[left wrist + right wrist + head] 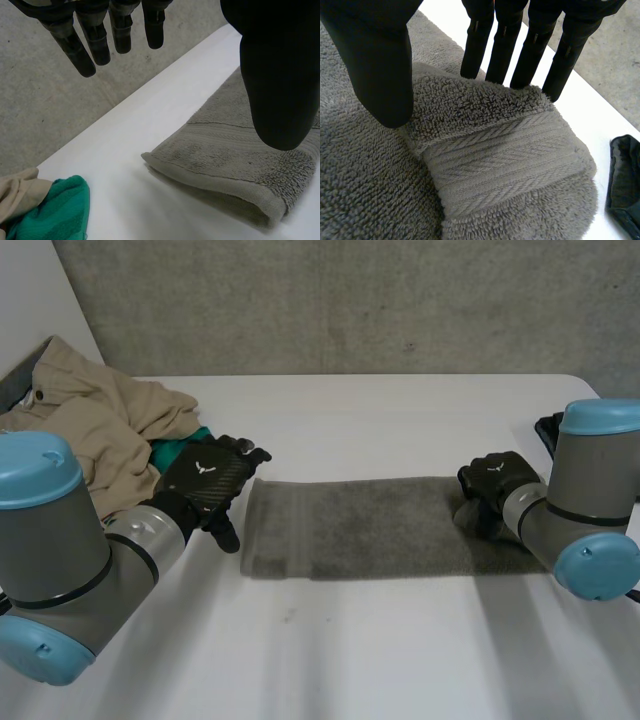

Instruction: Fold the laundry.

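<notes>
Towel (350, 525) lies folded in a long strip mid-worktop (400, 410): soft, limp, bound to sag. Your right hand (495, 482) pinches its right end; your left hand (205, 480) hovers released, so grab the left corners.

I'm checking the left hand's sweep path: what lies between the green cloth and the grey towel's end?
Only bare white table lies between the green cloth and the grey towel, as the left wrist view shows.
</notes>
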Controlling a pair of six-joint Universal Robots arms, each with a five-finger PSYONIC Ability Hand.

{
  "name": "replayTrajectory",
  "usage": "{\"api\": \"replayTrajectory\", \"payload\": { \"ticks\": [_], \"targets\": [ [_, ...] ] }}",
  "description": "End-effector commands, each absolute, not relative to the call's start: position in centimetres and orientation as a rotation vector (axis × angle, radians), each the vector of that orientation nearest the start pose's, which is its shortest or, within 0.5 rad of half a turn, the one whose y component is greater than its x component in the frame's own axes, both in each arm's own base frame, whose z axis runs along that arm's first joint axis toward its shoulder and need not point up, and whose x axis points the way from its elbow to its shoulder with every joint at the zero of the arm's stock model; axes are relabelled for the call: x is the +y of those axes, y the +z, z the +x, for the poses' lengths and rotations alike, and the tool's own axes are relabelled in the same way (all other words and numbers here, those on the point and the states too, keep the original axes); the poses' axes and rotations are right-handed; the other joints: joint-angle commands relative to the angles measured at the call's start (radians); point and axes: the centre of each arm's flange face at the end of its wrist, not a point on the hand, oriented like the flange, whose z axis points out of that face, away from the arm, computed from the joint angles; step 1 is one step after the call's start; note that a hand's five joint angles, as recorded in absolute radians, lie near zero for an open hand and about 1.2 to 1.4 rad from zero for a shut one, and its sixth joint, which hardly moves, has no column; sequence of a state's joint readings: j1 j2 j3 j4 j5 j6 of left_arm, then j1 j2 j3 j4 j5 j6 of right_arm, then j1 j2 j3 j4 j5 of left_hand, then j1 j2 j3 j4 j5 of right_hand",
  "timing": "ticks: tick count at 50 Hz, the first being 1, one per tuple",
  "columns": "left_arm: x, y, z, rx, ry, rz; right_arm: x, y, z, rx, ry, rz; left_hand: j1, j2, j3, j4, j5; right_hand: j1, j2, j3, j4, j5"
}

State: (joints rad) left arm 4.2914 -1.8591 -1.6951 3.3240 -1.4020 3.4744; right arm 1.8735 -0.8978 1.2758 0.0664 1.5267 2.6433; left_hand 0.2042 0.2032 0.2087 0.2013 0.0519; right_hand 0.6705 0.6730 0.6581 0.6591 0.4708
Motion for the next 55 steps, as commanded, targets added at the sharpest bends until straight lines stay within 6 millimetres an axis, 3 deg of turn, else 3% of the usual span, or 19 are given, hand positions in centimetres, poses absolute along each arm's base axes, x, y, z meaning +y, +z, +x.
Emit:
{"api": "replayTrajectory", "payload": {
  "ticks": [1,7,11,15,20,25,31,36,38,39,40,41,46,50,53,55],
  "targets": [
    [-24.5,19.8,-27.0,2.354,-2.064,1.118,-33.9,15.0,25.0,2.431,-1.763,-1.082,-0.030,-0.029,-0.034,-0.027,-0.052,0.726,0.723,0.738,0.737,0.751],
    [-25.0,20.6,-26.4,2.332,-2.086,1.077,-32.4,19.4,27.2,2.185,-1.900,-1.051,-0.030,-0.029,-0.034,-0.027,-0.052,0.726,0.723,0.738,0.737,0.751],
    [-25.7,21.7,-25.4,2.303,-2.116,1.018,-30.8,21.4,29.8,2.006,-1.904,-1.025,-0.030,-0.029,-0.034,-0.027,-0.052,0.726,0.723,0.738,0.737,0.751],
    [-26.2,22.8,-24.4,2.288,-2.148,0.935,-27.8,22.6,34.0,1.801,-1.828,-1.027,-0.030,-0.029,-0.034,-0.027,-0.052,0.726,0.723,0.738,0.737,0.751],
    [-26.7,23.4,-22.8,2.335,-2.168,0.783,-25.1,21.3,37.5,1.665,-1.736,-1.077,-0.030,-0.029,-0.034,-0.027,-0.052,0.726,0.723,0.738,0.737,0.751],
    [-26.0,22.5,-22.6,2.396,-2.144,0.756,-22.6,17.6,40.3,1.575,-1.655,-1.189,-0.030,-0.029,-0.034,-0.027,-0.052,0.726,0.723,0.738,0.737,0.751],
    [-25.8,21.8,-22.8,2.398,-2.124,0.785,-20.7,15.0,41.7,1.530,-1.610,-1.265,-0.030,-0.029,-0.034,-0.027,-0.052,0.726,0.723,0.738,0.737,0.751],
    [-26.1,21.6,-22.9,2.398,-2.116,0.787,-19.3,15.0,42.5,1.505,-1.615,-1.283,-0.030,-0.029,-0.034,-0.027,-0.052,0.726,0.723,0.738,0.737,0.751],
    [-26.3,21.5,-23.0,2.393,-2.119,0.790,-19.4,15.2,42.6,1.515,-1.631,-1.275,-0.030,-0.029,-0.034,-0.027,-0.052,0.705,0.703,0.717,0.716,0.730],
    [-26.4,21.6,-23.1,2.387,-2.128,0.793,-19.6,15.6,42.8,1.522,-1.659,-1.264,-0.030,-0.029,-0.034,-0.027,-0.052,0.118,0.115,0.130,0.129,0.143],
    [-26.4,21.6,-23.2,2.383,-2.132,0.793,-19.6,15.7,42.7,1.538,-1.666,-1.260,-0.030,-0.029,-0.034,-0.027,-0.052,-0.310,-0.312,-0.297,-0.298,-0.284],
    [-26.5,21.7,-23.2,2.380,-2.135,0.793,-19.8,15.7,42.5,1.565,-1.672,-1.253,-0.030,-0.029,-0.034,-0.027,-0.052,-0.496,-0.498,-0.484,-0.485,-0.471],
    [-26.8,22.3,-23.3,2.353,-2.159,0.747,-20.8,18.0,39.6,1.785,-1.671,-1.166,-0.030,-0.029,-0.034,-0.027,-0.052,-0.496,-0.498,-0.484,-0.485,-0.471],
    [-27.2,23.2,-23.7,2.311,-2.238,0.678,-23.7,20.8,34.9,2.031,-1.650,-0.985,-0.030,-0.029,-0.034,-0.027,-0.052,-0.496,-0.498,-0.484,-0.485,-0.471],
    [-27.1,24.6,-25.8,2.264,-2.388,0.690,-24.4,19.8,31.9,2.236,-1.521,-0.910,-0.030,-0.029,-0.034,-0.027,-0.052,-0.496,-0.498,-0.484,-0.485,-0.471],
    [-26.6,23.9,-28.2,2.294,-2.422,0.791,-24.5,18.8,29.9,2.363,-1.429,-0.861,-0.030,-0.029,-0.034,-0.027,-0.052,-0.496,-0.498,-0.484,-0.485,-0.471]
  ]
}}
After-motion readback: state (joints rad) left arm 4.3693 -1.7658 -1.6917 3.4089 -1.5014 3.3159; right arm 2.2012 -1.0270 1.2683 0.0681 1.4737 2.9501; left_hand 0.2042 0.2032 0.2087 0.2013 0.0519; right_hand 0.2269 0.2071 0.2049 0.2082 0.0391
